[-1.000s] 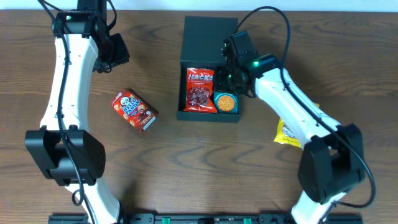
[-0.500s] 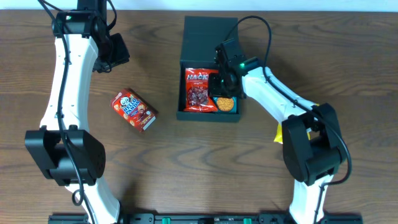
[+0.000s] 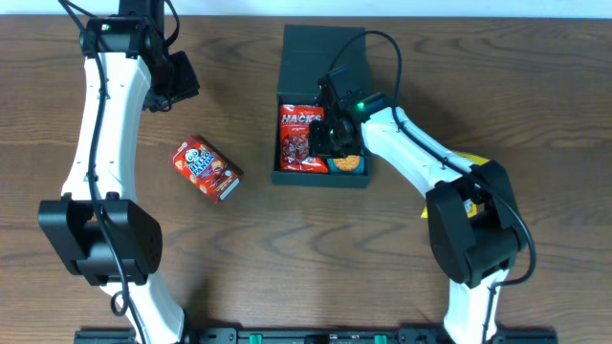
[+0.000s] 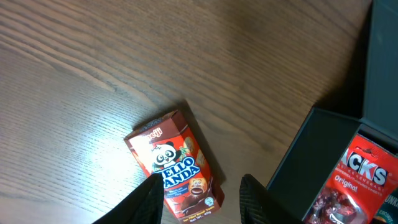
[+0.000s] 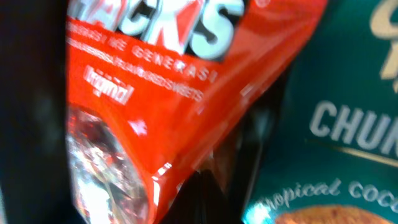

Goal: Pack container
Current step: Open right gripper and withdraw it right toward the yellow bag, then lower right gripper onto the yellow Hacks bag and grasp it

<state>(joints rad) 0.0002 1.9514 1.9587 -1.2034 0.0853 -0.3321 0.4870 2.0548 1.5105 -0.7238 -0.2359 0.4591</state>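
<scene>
The container [image 3: 321,180], a dark teal box with its lid flapped back, sits at the table's middle. Inside it lie a red Hacks bag [image 3: 298,139] on the left and a small teal Chunkies carton [image 3: 348,164] on the right. My right gripper [image 3: 329,145] is down inside the box, shut, its tips [image 5: 233,193] wedged between the bag [image 5: 155,93] and the carton [image 5: 336,124]. My left gripper [image 3: 178,82] hangs open above the table, with a red Hello Panda box [image 4: 174,165] on the wood below its fingers [image 4: 149,200].
The Hello Panda box [image 3: 207,169] lies on the wood left of the container. A yellow pack [image 3: 429,207] peeks out from under my right arm at the right. The container's wall [image 4: 314,155] shows at the right of the left wrist view.
My right gripper has slid left inside the container, from over the Chunkies carton to the gap beside the Hacks bag, nudging the bag left. The left arm has not moved.
</scene>
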